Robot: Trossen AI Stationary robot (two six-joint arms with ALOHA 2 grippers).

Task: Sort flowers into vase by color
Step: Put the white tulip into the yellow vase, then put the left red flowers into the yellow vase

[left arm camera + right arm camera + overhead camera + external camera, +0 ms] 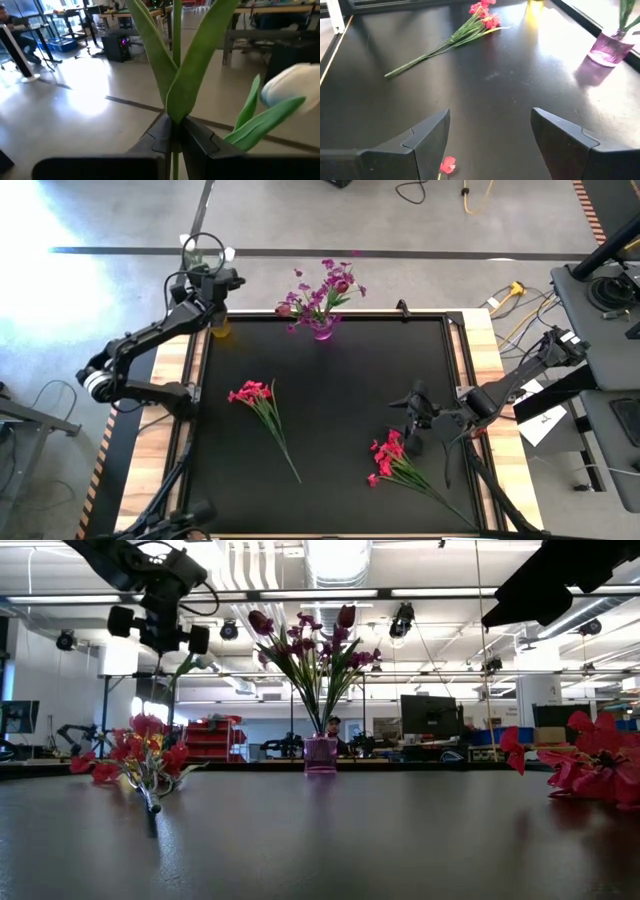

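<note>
My left gripper (212, 278) is raised over the table's far left corner, shut on a green-stemmed flower (195, 65) with long leaves and a white bloom (295, 84). A small yellow vase (220, 330) stands below it. The purple vase (322, 329) at the far edge holds upright purple-magenta sprays (315, 650). One red-pink spray (258, 400) lies flat left of centre, and another (395, 462) lies near the right corner. My right gripper (414, 426) hovers open just beyond that spray's blooms; a red bloom (447, 165) shows between its fingers. My left gripper pinches the white flower's thin stem (173, 142) between its two shut fingers, just below where the leaves branch off. The flower stands about upright in the hold, leaves and bloom above the fingers. It is lifted clear of the table.
The black mat (340, 380) has open room in its middle between the two lying sprays. Wooden strips and black rails border the table on the left and right. Cables and equipment lie on the floor beyond the far edge and to the right.
</note>
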